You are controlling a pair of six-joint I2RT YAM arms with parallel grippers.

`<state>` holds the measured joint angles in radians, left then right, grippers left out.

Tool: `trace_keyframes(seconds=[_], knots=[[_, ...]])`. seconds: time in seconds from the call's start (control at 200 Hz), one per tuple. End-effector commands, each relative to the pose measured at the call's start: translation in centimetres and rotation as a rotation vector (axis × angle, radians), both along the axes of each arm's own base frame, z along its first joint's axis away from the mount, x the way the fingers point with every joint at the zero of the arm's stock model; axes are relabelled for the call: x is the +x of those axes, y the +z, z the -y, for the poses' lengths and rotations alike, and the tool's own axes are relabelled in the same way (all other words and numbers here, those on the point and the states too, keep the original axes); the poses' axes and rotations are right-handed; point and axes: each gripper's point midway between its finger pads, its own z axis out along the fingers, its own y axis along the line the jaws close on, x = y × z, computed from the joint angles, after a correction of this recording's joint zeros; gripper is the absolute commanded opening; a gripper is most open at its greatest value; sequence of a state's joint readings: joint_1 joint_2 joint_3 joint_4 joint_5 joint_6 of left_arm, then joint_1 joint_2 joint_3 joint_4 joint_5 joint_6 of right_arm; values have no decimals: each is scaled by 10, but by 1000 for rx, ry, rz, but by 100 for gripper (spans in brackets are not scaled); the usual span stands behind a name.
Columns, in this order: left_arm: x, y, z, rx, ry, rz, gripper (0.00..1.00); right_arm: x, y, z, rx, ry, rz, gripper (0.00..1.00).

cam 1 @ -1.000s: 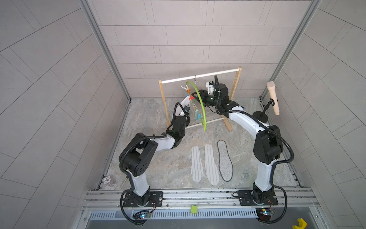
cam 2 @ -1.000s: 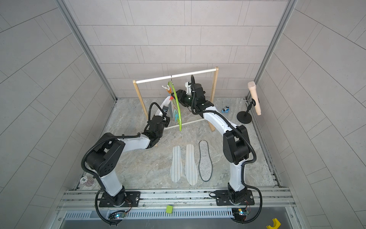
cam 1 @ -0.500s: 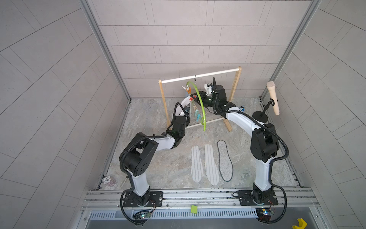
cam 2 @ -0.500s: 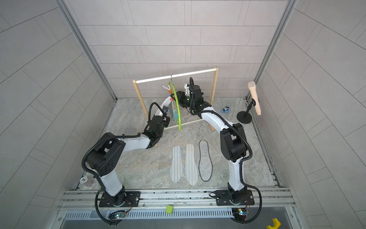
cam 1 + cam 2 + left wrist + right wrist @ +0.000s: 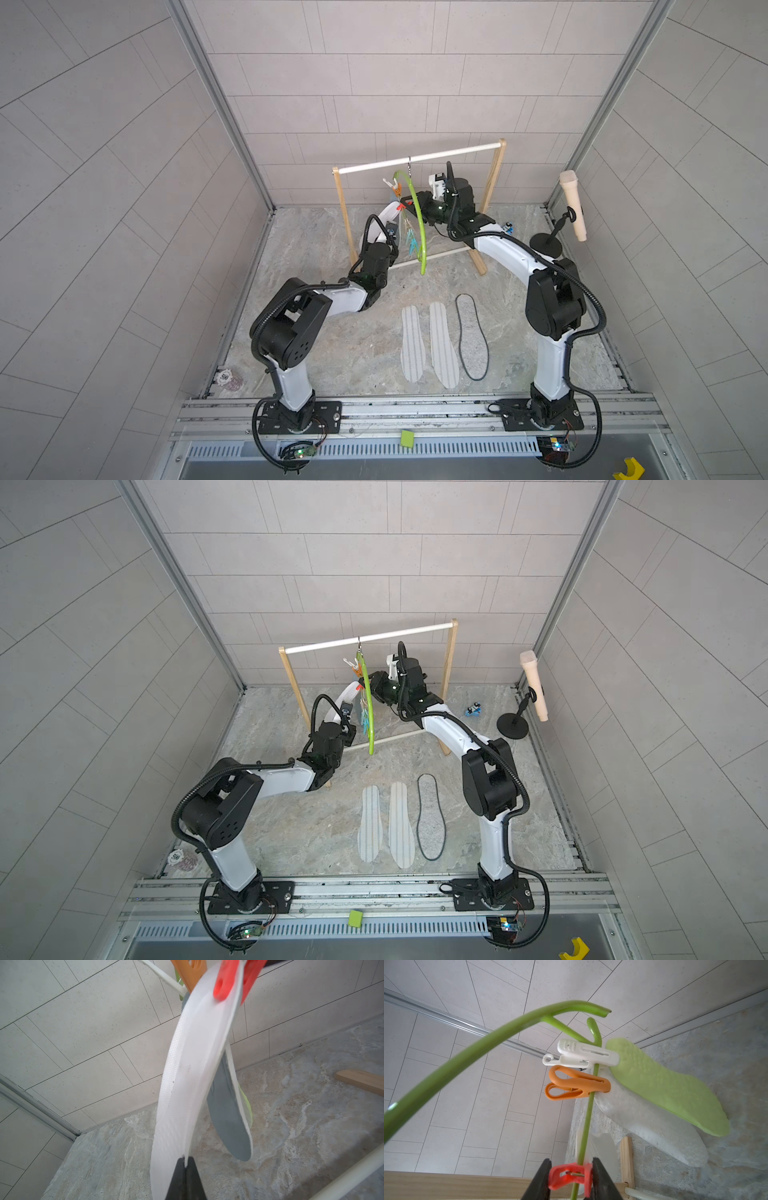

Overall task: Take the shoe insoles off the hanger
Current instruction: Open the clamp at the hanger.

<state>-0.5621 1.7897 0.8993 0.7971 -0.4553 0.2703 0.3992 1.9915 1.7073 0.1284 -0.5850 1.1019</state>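
The lime-green hanger [image 5: 417, 226] [image 5: 368, 712] [image 5: 488, 1043] hangs by its hook from the rack's white rod. A white dotted insole [image 5: 187, 1084] hangs from a red clothespin [image 5: 226, 982], and my left gripper [image 5: 187, 1160] is shut on its lower edge. Behind it hang a blue-grey insole [image 5: 226, 1115] and a pale green insole [image 5: 664, 1086]. My right gripper [image 5: 571, 1160] is shut on the red clothespin [image 5: 569, 1176], a finger pressing each side. Two white striped insoles [image 5: 412, 345] [image 5: 444, 345] and a grey black-edged insole [image 5: 471, 336] lie flat on the floor.
The wooden rack [image 5: 494, 183] stands at the back of the stone floor. A beige microphone-shaped object [image 5: 572, 205] on a black stand is at the right wall. A small blue item [image 5: 508, 227] lies near it. White [image 5: 581, 1053] and orange [image 5: 577, 1084] clothespins sit on the hanger.
My right gripper has moved in towards the hanger and closed its fingers onto the red clothespin. The left arm has kept its hold and place.
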Motion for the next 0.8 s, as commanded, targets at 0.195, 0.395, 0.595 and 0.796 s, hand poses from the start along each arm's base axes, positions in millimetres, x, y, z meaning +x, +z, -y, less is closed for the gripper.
trace_keyframes(seconds=[0.195,0.395,0.595,0.796], knots=[[3,4,-4,-24,16,17,0,0,11,-2,14,-9,14,27],[-4,-9,-9,-72,30,-7,0,0,17,0,18,-14,24,27],[-12,-20,-15,-108,52,-28,0,-1,20,0,22,-14,27,26],[-18,-31,-18,-122,57,-50,0,-1,21,0,24,-15,28,26]])
